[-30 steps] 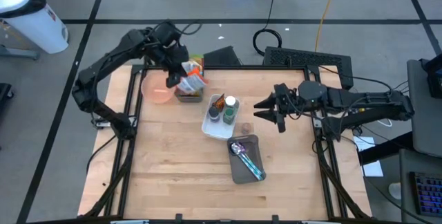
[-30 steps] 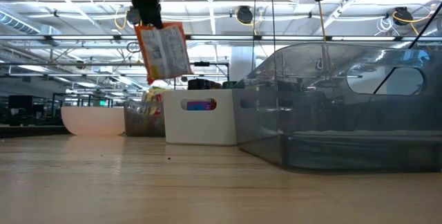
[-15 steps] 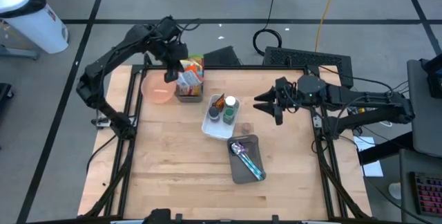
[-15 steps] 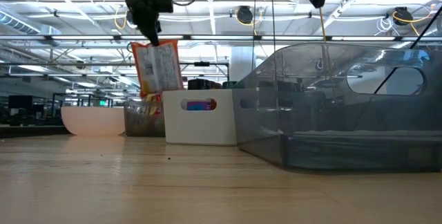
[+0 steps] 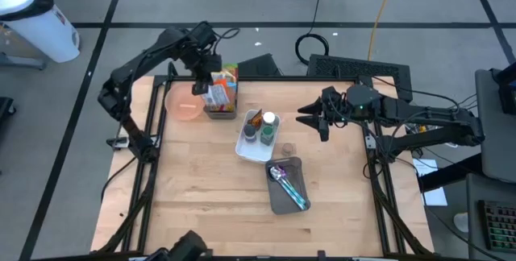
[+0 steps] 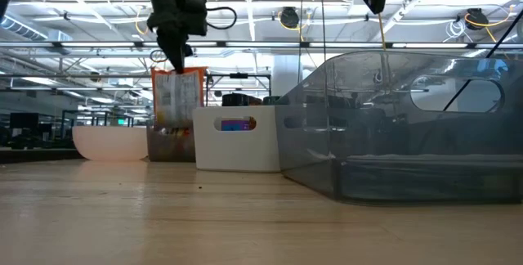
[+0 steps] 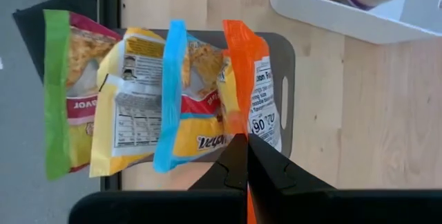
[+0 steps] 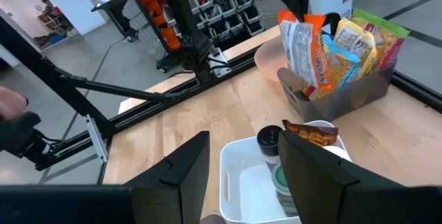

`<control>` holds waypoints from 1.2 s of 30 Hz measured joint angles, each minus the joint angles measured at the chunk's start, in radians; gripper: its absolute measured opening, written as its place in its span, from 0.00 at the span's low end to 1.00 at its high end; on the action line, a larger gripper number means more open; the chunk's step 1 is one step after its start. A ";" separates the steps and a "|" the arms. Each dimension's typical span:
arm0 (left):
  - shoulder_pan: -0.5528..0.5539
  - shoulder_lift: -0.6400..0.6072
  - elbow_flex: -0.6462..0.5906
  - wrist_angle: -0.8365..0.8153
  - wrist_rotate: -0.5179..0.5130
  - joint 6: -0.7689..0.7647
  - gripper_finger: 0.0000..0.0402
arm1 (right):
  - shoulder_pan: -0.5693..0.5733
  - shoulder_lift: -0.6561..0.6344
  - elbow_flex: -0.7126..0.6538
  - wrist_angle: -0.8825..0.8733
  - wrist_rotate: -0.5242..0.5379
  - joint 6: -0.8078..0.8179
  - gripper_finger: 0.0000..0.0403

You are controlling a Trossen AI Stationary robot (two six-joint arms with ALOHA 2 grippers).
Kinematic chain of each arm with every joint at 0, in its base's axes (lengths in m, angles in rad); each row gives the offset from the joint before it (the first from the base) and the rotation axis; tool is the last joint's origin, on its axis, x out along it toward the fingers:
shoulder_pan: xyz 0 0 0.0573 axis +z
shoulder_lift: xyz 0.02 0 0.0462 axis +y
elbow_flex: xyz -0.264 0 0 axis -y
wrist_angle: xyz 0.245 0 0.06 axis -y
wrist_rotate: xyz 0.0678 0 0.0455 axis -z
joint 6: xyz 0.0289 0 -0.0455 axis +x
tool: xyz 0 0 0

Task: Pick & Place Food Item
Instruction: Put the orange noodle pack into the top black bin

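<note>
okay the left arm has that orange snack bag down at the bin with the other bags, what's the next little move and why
Probably open the left gripper and let go. It is shut on the top edge of the orange snack bag, which already hangs upright in the grey bin beside the other bags, so little lowering seems left.

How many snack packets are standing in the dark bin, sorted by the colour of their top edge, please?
Green-edged packet: 1
Yellow-edged packet: 1
Blue-edged packet: 1
Orange-edged packet, pinched by the left gripper: 1
Total in the dark bin: 4
</note>
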 joint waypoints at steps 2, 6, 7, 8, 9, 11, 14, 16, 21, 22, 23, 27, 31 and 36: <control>0.000 0.013 0.000 0.000 -0.001 0.013 0.00 | -0.004 0.000 0.000 -0.001 0.000 0.000 0.41; -0.005 0.039 0.000 0.000 0.000 0.029 0.00 | -0.014 0.000 0.000 -0.013 0.000 0.000 0.41; -0.008 0.045 0.000 0.000 0.000 0.031 0.00 | -0.017 0.000 0.000 -0.017 0.000 0.000 0.41; -0.010 0.051 0.000 0.001 0.000 0.035 0.00 | -0.020 0.000 0.000 -0.019 0.000 0.000 0.41; -0.015 0.057 0.000 0.001 0.001 0.037 0.00 | -0.024 0.000 0.000 -0.021 0.000 0.000 0.41; -0.026 0.072 0.000 0.003 0.000 0.042 0.00 | -0.029 0.007 0.000 -0.022 0.000 0.000 0.41; -0.047 0.098 0.000 0.016 0.000 0.048 0.00 | -0.039 0.020 0.000 -0.025 0.000 0.000 0.41; -0.056 0.114 0.000 0.025 0.000 0.045 0.00 | -0.039 0.032 0.000 -0.022 0.000 0.000 0.41; -0.068 0.157 0.000 0.026 0.008 0.024 0.00 | -0.039 0.063 0.000 -0.022 -0.001 0.000 0.41; -0.068 0.164 0.000 0.027 0.008 0.015 0.00 | -0.039 0.068 0.000 -0.022 -0.001 0.000 0.41; -0.069 0.168 0.000 0.027 0.009 0.007 0.00 | -0.039 0.073 0.000 -0.023 -0.001 0.000 0.41; -0.074 0.182 0.000 0.029 0.019 -0.027 0.00 | -0.039 0.089 0.000 -0.021 -0.001 0.000 0.41; -0.088 0.187 -0.014 0.047 0.029 -0.032 0.00 | -0.039 0.099 0.000 -0.021 -0.001 0.000 0.41; -0.102 0.187 -0.033 0.059 0.030 -0.028 0.00 | -0.039 0.099 0.000 -0.021 -0.001 0.000 0.41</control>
